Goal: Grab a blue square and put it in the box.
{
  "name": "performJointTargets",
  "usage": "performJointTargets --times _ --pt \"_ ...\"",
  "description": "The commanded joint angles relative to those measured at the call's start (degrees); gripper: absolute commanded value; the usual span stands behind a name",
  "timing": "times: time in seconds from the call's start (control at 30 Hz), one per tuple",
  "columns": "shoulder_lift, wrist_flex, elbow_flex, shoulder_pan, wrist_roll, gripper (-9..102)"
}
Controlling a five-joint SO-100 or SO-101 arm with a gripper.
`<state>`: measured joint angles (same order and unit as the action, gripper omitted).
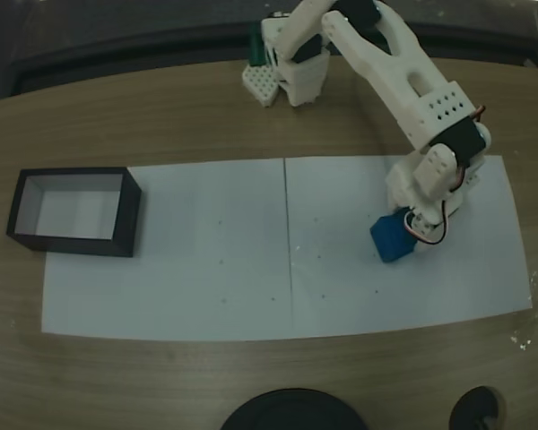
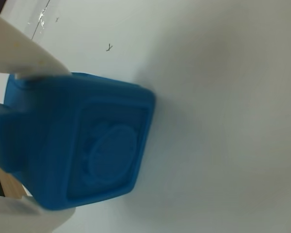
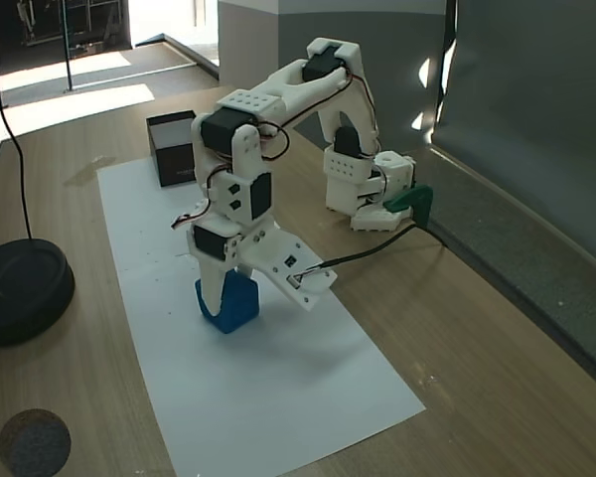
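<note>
Wrist view: hand [image 2: 19, 141] pinches the cube [image 2: 82, 141], fingers on opposite faces. Cube [image 1: 394, 238] sits on the paper [image 1: 206, 269] toward the surface's right end in a fixed view; box [image 1: 73, 213] lies far left. Recommend a firm grip and a vertical lift before traversing.

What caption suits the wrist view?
White hand closed around a small solid blue cube on white paper.
</note>
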<state>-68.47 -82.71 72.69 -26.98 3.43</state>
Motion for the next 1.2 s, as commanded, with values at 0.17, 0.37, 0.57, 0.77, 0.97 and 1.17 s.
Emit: performJointTargets --times 0.17,0.37,0.57,0.77,0.97,1.17 --pt "-6.3 -4.7 -8.8 6.1 0.1 12" --pt "-18.9 -15.0 -27.4 23.0 4.7 12" --pt "-26.9 -14.7 -32.3 52.0 10.5 12" --pt "-24.0 -9.2 -31.7 74.5 12.2 12" --pt "-14.2 -7.7 -31.9 81.7 12.2 12" --pt "-3.5 -7.7 -32.3 82.4 12.2 12"
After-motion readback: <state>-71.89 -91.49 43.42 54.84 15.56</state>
